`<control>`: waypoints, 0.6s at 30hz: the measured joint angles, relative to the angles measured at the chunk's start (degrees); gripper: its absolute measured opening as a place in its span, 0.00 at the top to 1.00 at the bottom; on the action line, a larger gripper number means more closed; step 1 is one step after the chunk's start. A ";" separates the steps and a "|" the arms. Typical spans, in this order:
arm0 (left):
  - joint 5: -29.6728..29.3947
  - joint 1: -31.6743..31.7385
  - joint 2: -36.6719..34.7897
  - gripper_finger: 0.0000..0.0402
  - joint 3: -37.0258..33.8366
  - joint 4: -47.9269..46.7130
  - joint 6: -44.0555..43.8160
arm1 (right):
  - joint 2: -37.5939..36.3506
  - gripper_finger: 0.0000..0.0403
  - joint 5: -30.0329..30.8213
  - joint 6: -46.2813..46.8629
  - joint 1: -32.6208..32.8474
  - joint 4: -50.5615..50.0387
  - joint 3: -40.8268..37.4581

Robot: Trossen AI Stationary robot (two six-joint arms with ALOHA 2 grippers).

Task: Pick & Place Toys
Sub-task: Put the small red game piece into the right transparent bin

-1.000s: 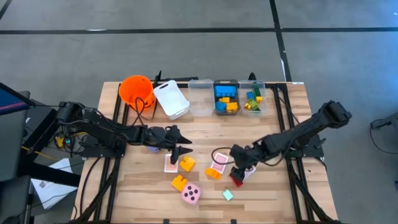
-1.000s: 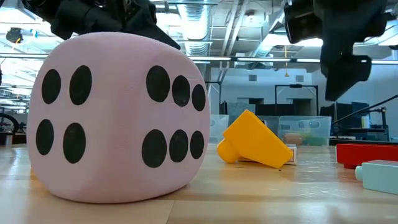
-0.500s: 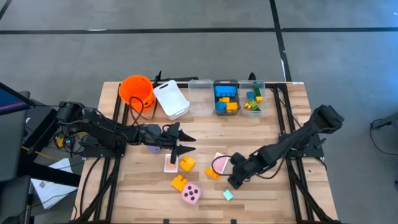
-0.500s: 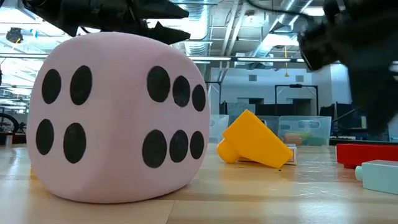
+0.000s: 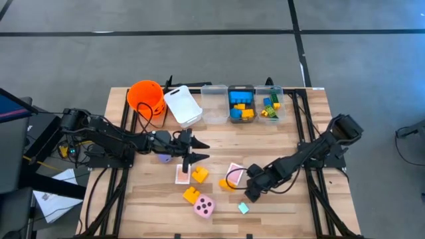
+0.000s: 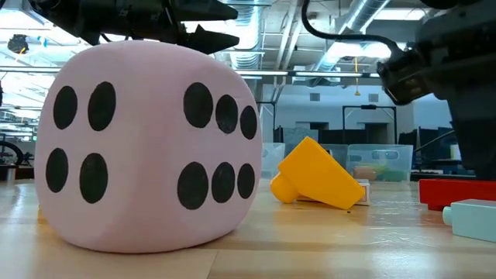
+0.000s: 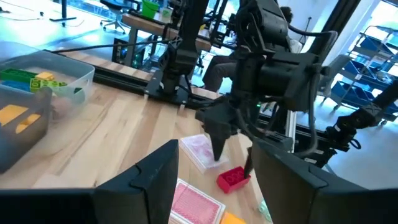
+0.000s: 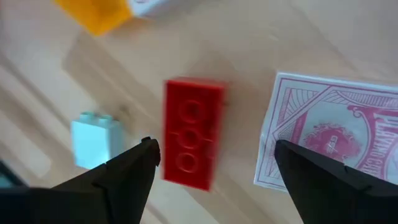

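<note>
From above, we see the right hand (image 5: 252, 193) low over the bench (image 5: 292, 206), fingers spread and holding nothing. The red brick is hidden beneath it in this view. A pink-backed card (image 5: 234, 174) lies just behind the hand, an orange brick (image 5: 228, 185) just to its left, and a pale green brick (image 5: 244, 208) in front of it. The left hand (image 5: 192, 151) hovers farther left, partly open and empty, with a purple die (image 5: 164, 158) beside its wrist. A second card (image 5: 182, 174) and a yellow brick (image 5: 199, 175) lie just in front of its fingertips. Farther forward sit another yellow brick (image 5: 192, 195) and the pink die (image 5: 204, 207). Well behind both hands stand the orange bucket (image 5: 146, 97), a white bin (image 5: 182, 105) and clear bins (image 5: 242, 103).

At bench height, we find the pink die (image 6: 147, 147) filling the near view, with a yellow brick (image 6: 318, 174) past it. The red brick (image 6: 453, 192) and the pale green brick (image 6: 469, 217) show at the far edge, below the right arm.

In the left wrist view, we look past the left hand's parted fingers (image 7: 149, 180) to the right hand (image 7: 233, 152), which hangs just above the red brick (image 7: 233, 179), not touching it. A card (image 7: 200, 149) lies beside that hand.

In the right wrist view, we look down between wide-set fingers (image 8: 127, 174) at the red brick (image 8: 191, 140), which lies flat on the bench between them. The pale green brick (image 8: 93, 143) is to one side of it, a card (image 8: 329, 140) to the other.
</note>
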 joint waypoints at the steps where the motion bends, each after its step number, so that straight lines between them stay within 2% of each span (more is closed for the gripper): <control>1: 0.00 0.00 0.00 0.51 0.00 0.00 0.01 | -0.16 0.20 0.08 0.52 0.00 -0.28 -0.01; 12: 0.00 0.00 -0.01 0.51 0.00 -0.24 0.00 | 0.25 0.20 -0.28 0.33 0.07 5.83 0.44; 18: 0.00 0.00 -0.01 0.51 0.00 -0.25 0.00 | 0.24 0.20 1.07 -2.25 0.07 2.30 4.13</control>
